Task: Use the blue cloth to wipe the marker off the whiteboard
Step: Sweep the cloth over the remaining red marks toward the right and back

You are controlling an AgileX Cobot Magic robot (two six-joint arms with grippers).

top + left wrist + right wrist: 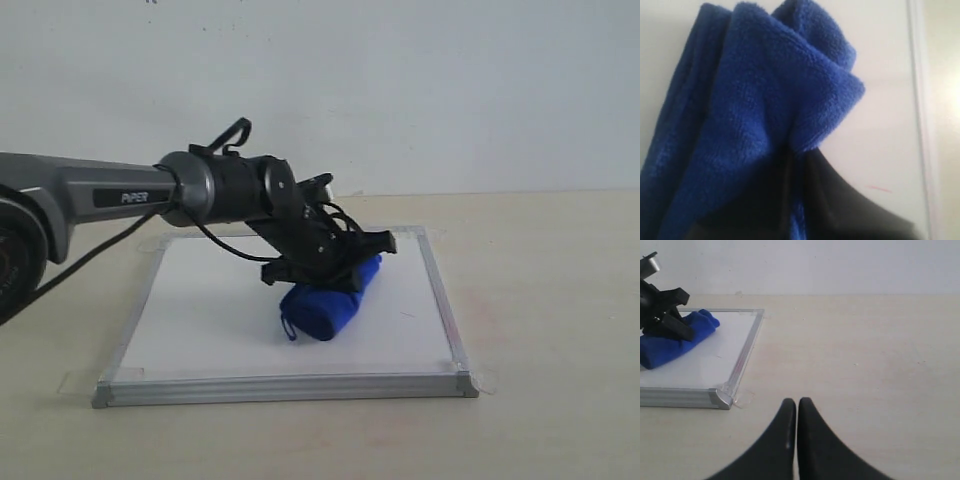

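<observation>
Because the cloth (328,302) looks soft, light and squashy as it lies rolled on the whiteboard (200,312), the left pincer (322,272) clamped on a thin fold of it seems well placed, while the right pincer (797,412) hangs closed above the table (865,365).

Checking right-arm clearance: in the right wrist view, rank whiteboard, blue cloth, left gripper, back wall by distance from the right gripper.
From the right gripper:
1. whiteboard, its near corner just ahead.
2. blue cloth on the board and left gripper holding it: too close to call.
3. back wall, behind everything.
</observation>
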